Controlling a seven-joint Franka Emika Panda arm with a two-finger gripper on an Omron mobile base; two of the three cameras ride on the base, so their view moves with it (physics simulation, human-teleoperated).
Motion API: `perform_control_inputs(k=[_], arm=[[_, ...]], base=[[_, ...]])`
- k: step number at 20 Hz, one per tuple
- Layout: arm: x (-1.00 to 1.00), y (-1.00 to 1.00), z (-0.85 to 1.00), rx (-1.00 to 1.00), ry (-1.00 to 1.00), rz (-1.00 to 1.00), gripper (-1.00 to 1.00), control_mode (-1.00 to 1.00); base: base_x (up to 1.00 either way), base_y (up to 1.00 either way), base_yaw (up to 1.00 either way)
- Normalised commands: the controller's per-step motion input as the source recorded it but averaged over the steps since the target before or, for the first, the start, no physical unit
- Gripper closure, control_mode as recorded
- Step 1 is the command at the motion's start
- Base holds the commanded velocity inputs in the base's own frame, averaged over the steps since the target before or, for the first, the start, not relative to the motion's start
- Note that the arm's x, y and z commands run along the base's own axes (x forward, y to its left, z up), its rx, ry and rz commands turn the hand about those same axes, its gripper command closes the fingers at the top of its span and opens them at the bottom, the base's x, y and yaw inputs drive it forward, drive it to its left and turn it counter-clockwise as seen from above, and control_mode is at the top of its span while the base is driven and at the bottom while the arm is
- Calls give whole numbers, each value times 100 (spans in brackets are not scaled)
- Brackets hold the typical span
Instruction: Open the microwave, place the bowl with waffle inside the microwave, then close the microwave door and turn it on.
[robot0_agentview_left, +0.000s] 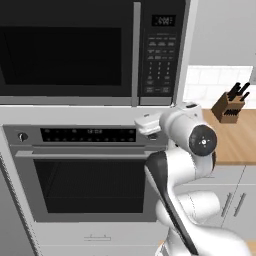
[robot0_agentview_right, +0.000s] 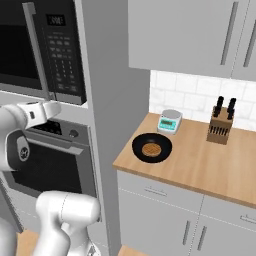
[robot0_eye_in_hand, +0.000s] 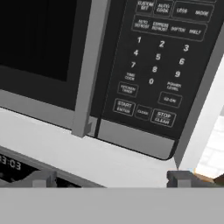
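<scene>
The gripper (robot0_eye_in_hand: 109, 179) is held wide apart, with nothing between its fingers. It is pointed up at the bottom of the microwave (robot0_agentview_left: 90, 50), just below the handle (robot0_eye_in_hand: 89, 65) and the keypad (robot0_eye_in_hand: 157, 65). The microwave door (robot0_agentview_left: 65, 47) is shut, and it is seen up and to the left of the gripper. The oven (robot0_agentview_left: 85, 170) is found below the gripper. The bowl with waffle (robot0_agentview_right: 152, 148) is set well off to the right of the gripper, on the wooden counter (robot0_agentview_right: 200, 165). A small scale (robot0_agentview_right: 169, 121) and a knife block (robot0_agentview_right: 221, 126) are placed farther right on it.
</scene>
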Motion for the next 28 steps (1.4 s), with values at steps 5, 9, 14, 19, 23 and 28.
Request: perform_control_inputs(k=[5,9,14,19,23,28], arm=[[0,32,20,0,-40,0,-100,-100],[0,31,20,0,-34,0,-100,-100],[0,45,22,0,-27,-1,-100,-100],[0,59,20,0,-13,-6,-100,-100],[0,68,23,0,-2,-15,-100,-100],[1,14,26,7,0,-24,-100,-100]], base=[[0,0,0],[0,0,0],[0,0,0],[0,0,0],[0,0,0],[0,0,0]])
